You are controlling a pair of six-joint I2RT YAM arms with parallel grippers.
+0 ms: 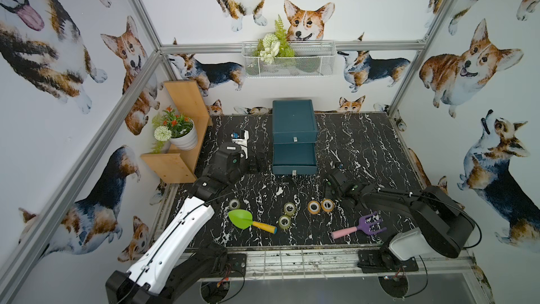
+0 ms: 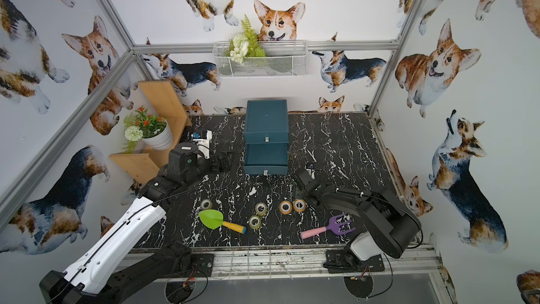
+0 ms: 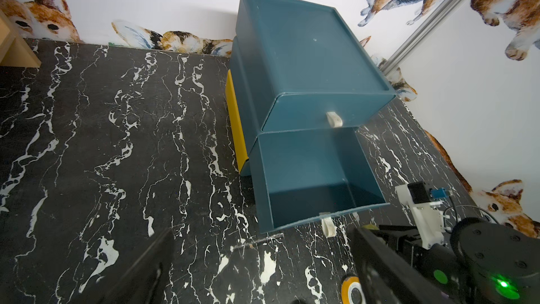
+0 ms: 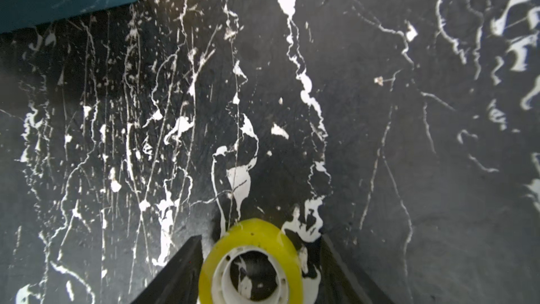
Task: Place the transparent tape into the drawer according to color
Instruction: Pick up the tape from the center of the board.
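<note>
Step in hand, judging by the layout: picking up the yellow-green tape roll (image 4: 251, 258) with the right end effector (image 4: 260, 238). Seemingly flat on the surface (image 4: 380, 112), bracketed by the fingers (image 4: 181, 273), touching on one side with a sliver of gap on the other. Clamped or merely straddled: cannot tell.

Best done by centring on the roll, closing squarely on its outer rim and lifting straight up. Then swing toward 10 o'clock, over the pulled-out, empty teal drawer (image 1: 294, 156). Keep clear of the left end effector (image 1: 257, 163) at 9 o'clock of that drawer, jaws wide apart, holding nothing.

Shown clearly by the right wrist view alone: that roll, hidden under the arm in both top views. Shown best from above: two orange rolls (image 1: 314, 207) and three paler rolls (image 1: 289, 208) at 6 o'clock of the drawer. Revealed clearly by the left wrist view alone: a yellow layer (image 3: 233, 118) beneath the teal ones.
</note>
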